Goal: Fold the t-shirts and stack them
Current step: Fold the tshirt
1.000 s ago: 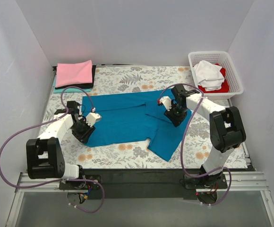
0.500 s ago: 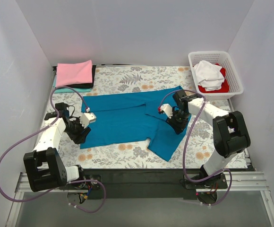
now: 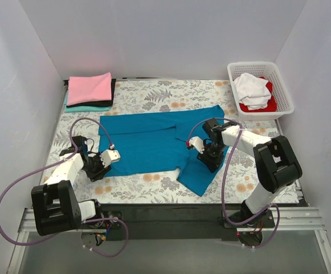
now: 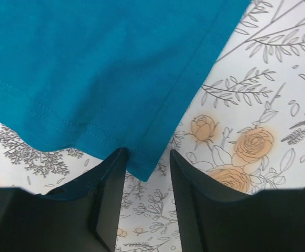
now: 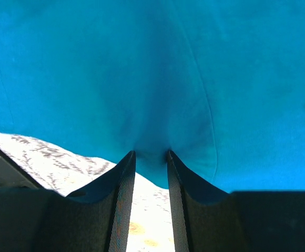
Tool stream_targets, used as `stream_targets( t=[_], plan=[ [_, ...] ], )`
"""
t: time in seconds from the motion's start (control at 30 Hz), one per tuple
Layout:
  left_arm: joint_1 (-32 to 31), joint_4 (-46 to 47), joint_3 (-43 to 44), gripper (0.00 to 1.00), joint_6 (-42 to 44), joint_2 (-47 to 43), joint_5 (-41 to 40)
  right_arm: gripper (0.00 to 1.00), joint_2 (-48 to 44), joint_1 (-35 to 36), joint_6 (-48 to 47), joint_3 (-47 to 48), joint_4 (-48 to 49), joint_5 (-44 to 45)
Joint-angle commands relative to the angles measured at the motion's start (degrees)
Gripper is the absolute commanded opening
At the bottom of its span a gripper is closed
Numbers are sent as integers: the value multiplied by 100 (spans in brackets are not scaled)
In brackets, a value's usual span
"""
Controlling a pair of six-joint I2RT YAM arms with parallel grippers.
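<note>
The step in hand looks like taking hold of the near edge of the deep teal-blue soft cloth short-sleeved t-shirt point(image 3: 148, 142), which lies spread across the middle of the grey-and-orange floral table cloth point(image 3: 154, 94), so that a fold can be carried over it. To do this well, the left gripper point(image 3: 99, 165) should push a little further onto the near left hem corner before it closes. At present its jaws stand apart and straddle only the very tip of that corner, a hold that would likely slip (the stitched double hem just inside is the better bite). It should also stay low, so it catches shirt and not table cloth. The right gripper point(image 3: 206, 155) appears clenched on a pucker of the shirt near where the near sleeve meets the body, as creases run into its narrow gap. Both ends should then rise together to keep the edge straight. The left arm is bent sharply at the elbow, wrist down by the table; the right arm reaches in from the right, forearm level, fingers pointing down.
</note>
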Motion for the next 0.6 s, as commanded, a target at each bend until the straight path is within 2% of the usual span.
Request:
stream_targets(
  t=[0.0, 0.13, 0.27, 0.43, 0.57],
  plan=[
    [9, 752, -317, 31, 403, 258, -416, 37, 81, 329, 158, -528, -58, -306],
    [9, 726, -273, 12, 631, 407, -548, 37, -69, 733, 273, -643, -76, -359],
    [18, 498, -72, 3, 808, 487, -540, 38, -174, 813, 422, -328, -277, -525],
    [9, 287, 279, 0, 826, 644, -434, 50, -683, 734, 309, 51, -559, -544],
    [9, 85, 491, 0, 738, 750, -302, 54, -1035, 734, 1, -45, -559, -236]
  ],
)
